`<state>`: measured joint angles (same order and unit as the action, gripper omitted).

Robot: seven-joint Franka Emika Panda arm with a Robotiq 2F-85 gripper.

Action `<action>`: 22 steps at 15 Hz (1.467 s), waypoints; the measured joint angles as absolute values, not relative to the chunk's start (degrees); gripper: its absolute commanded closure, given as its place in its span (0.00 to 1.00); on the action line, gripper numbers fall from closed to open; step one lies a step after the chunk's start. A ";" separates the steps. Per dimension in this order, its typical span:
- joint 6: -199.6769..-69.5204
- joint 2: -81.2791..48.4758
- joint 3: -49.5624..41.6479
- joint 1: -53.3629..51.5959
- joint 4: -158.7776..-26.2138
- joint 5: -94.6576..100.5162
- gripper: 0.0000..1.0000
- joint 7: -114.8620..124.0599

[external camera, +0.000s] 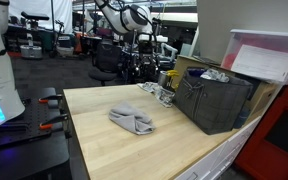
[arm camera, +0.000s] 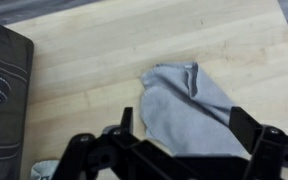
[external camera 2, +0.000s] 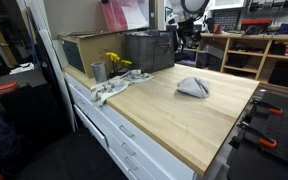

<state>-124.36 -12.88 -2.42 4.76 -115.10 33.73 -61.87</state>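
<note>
A crumpled grey-blue cloth (arm camera: 189, 105) lies on the light wooden tabletop (arm camera: 84, 60). In the wrist view my gripper (arm camera: 184, 125) hangs above the cloth's near edge, open, with one black finger on each side and nothing held between them. The cloth lies loose and apart from the fingers. In both exterior views the cloth (external camera: 131, 119) (external camera 2: 192, 87) rests near the middle of the table. The white arm (external camera: 132, 18) reaches in from behind the table, and its gripper is hard to make out there.
A dark grey crate (external camera: 214, 100) (external camera 2: 149, 50) stands at the table's back edge, showing at the left of the wrist view (arm camera: 2, 80). Beside it are a cardboard box (external camera 2: 82, 50), a metal cup (external camera 2: 99, 71), yellow flowers (external camera 2: 115, 62) and a white rag (external camera 2: 109, 90).
</note>
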 measured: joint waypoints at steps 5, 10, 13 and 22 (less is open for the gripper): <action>-125.32 -17.78 0.37 4.74 -112.37 19.39 0.00 -62.84; -126.24 -27.37 1.73 4.99 -108.22 13.47 0.00 -62.84; -126.48 -32.82 2.24 5.35 -105.61 13.01 0.00 -62.84; -126.80 -45.46 2.85 5.46 -100.92 13.03 0.51 -62.14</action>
<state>-126.80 -45.46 2.85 5.46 -100.92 13.03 -62.14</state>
